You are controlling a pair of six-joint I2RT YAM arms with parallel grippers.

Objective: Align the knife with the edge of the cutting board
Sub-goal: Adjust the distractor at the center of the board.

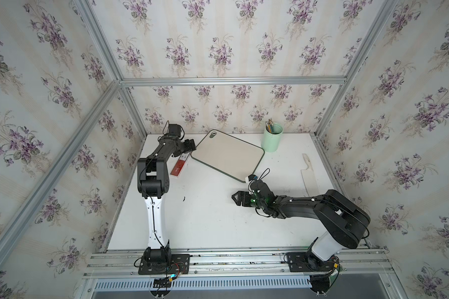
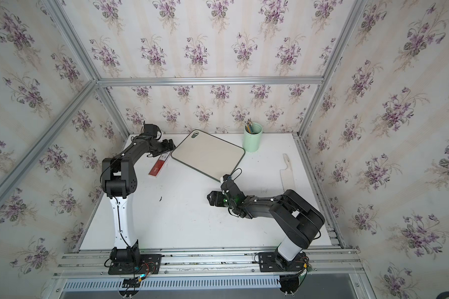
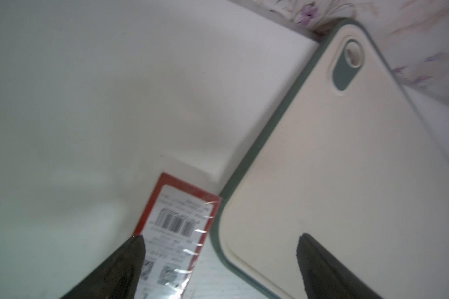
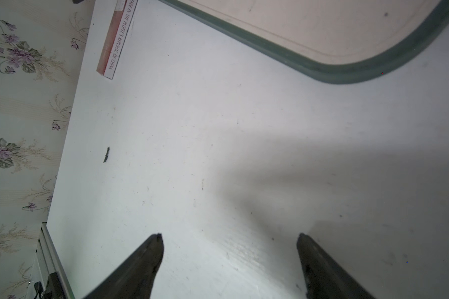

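Both spread, empty: left tool, right tool. Approach step: knife untouched, behind right tool. Next: right tool to board's near corner.

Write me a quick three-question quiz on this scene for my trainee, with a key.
1. True or false: the knife lies on the cutting board.
2. What does the right claw hold? A the knife; B the cutting board; C nothing.
3. Fill in: the red box lies nearest the ___ claw.

Key:
1. False. It lies on the table, apart from the board, on the robot's right.
2. C. Its jaws stand open over the table.
3. Left. The left claw hangs open over the box and the board's corner.
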